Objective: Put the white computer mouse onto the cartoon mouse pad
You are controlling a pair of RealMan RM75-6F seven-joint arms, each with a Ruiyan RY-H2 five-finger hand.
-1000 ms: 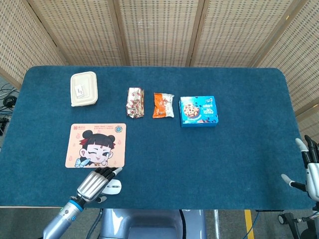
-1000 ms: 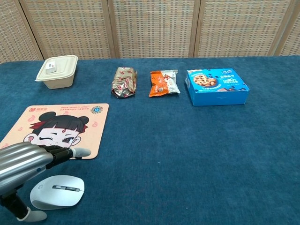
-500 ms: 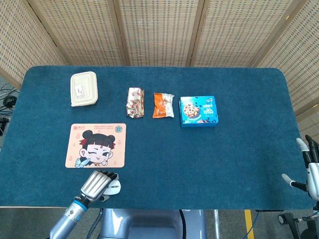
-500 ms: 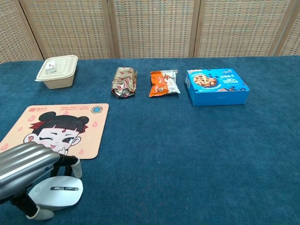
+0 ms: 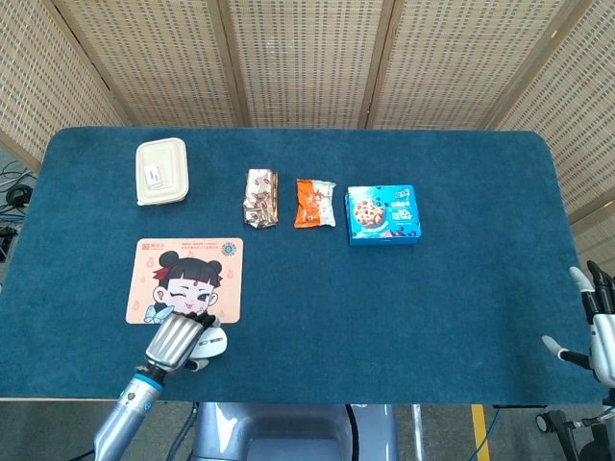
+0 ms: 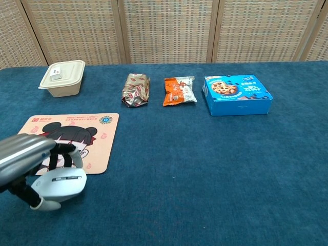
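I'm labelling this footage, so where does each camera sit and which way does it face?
Head view: high above the near edge, looking down at the whole blue table; shows left hand and right hand.
Chest view: low at the near edge, facing the wicker screens; shows only the left hand.
Shared: left hand holding the white computer mouse beside the cartoon mouse pad.

The head view looks steeply down from above the near edge, taking in the whole worktop (image 5: 461, 288) up to the screens (image 5: 307, 58) behind. The chest view sits low and closer, facing level across the worktop (image 6: 205, 169) toward those screens (image 6: 164, 28). Both share the pad (image 5: 185, 279) (image 6: 100, 138) and blue box (image 5: 383, 214) (image 6: 237, 95).
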